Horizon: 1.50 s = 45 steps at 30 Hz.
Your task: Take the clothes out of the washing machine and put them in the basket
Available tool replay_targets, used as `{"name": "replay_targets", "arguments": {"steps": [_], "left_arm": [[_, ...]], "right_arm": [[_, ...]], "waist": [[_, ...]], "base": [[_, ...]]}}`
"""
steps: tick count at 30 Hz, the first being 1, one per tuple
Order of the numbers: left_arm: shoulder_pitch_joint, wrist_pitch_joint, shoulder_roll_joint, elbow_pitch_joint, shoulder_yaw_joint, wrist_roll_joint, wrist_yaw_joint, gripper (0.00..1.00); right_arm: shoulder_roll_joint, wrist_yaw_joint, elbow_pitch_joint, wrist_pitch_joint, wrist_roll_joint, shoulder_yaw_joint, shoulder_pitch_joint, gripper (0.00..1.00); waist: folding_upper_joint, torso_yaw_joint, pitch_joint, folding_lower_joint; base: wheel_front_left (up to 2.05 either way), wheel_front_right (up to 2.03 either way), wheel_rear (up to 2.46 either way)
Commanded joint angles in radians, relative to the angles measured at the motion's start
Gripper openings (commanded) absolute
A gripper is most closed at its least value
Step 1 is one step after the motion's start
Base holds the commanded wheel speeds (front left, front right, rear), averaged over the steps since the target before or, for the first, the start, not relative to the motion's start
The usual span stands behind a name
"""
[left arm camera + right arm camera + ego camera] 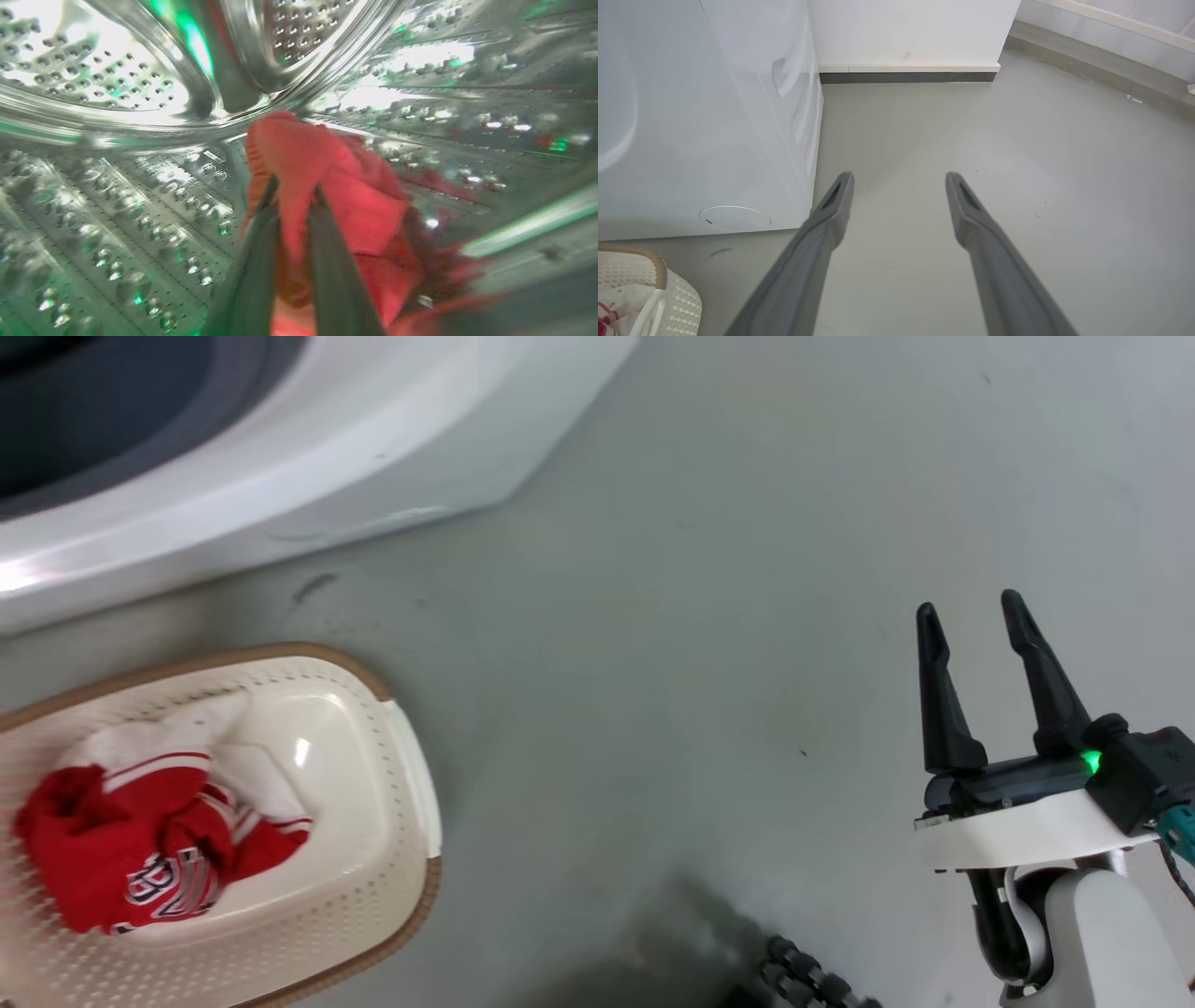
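Inside the washing machine's steel drum [117, 186], my left gripper [294, 191] is shut on a fold of red clothes [355, 196] that lie on the drum floor. The white washing machine [308, 457] fills the upper left of the head view, and its side panel [714, 130] stands left in the right wrist view. The cream basket [373, 859] with a brown rim sits on the floor at lower left, holding a red garment with white lettering and stripes [140, 849]. My right gripper [971, 616] hangs open over bare floor at the right, nothing between its fingers.
Grey floor [700, 663] stretches between the basket and my right arm. A white wall with a dark skirting [906, 74] stands behind the machine. The basket's corner [658, 280] shows at the lower left of the right wrist view.
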Motion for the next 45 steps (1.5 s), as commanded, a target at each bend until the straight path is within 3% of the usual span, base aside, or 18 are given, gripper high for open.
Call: {"name": "replay_targets", "arguments": {"steps": [1, 8, 13, 17, 27, 33, 38, 45], "left_arm": [[0.019, -0.021, -0.007, 0.005, 0.005, -0.006, 0.0, 0.0], [0.154, -0.26, -0.084, 0.053, 0.009, -0.035, 0.001, 0.0], [0.272, -0.333, -0.131, 0.054, 0.006, -0.044, 0.0, 0.0], [0.382, -0.343, -0.15, -0.03, 0.027, -0.038, 0.011, 0.0], [0.751, -0.343, -0.201, -0.494, 0.153, 0.052, 0.072, 0.0], [0.904, -0.342, -0.24, -0.726, 0.187, 0.1, 0.07, 0.0], [1.006, -0.341, -0.256, -0.819, 0.167, 0.095, 0.052, 0.0], [1.119, -0.257, -0.264, -0.846, 0.097, 0.066, 0.035, 0.0]], "right_arm": [[0.001, -0.001, 0.003, -0.002, -0.005, -0.005, -0.013, 1.0], [0.0, -0.001, 0.014, -0.002, -0.076, -0.048, 0.025, 1.0], [0.0, -0.001, 0.022, -0.002, -0.11, -0.055, 0.055, 1.0], [0.0, -0.001, 0.028, -0.002, -0.127, -0.051, 0.084, 1.0], [0.0, -0.001, 0.049, -0.002, -0.15, -0.059, 0.13, 1.0], [0.001, -0.001, 0.063, -0.002, -0.151, -0.071, 0.15, 1.0], [0.0, -0.001, 0.07, -0.002, -0.149, -0.076, 0.164, 1.0], [0.0, -0.001, 0.061, -0.002, -0.147, -0.071, 0.155, 1.0]], "waist": [[0.0, 0.047, -0.053, -0.0001], [0.0, 0.139, -0.193, -0.0001], [0.0, 0.19, -0.292, -0.0001], [0.0, 0.223, -0.361, -0.0001], [0.0, 0.298, -0.497, -0.0001], [0.0, 0.341, -0.558, -0.0001], [0.0, 0.365, -0.587, -0.0001], [0.0, 0.371, -0.56, -0.0001]], "base": [[0.0, 0.0, 0.0], [0.0, 0.0, 0.0], [0.0, 0.0, 0.0], [0.0, 0.0, 0.0], [0.0, 0.0, 0.0], [0.0, 0.0, 0.0], [0.0, 0.0, 0.0], [0.0, 0.0, 0.0]]}}
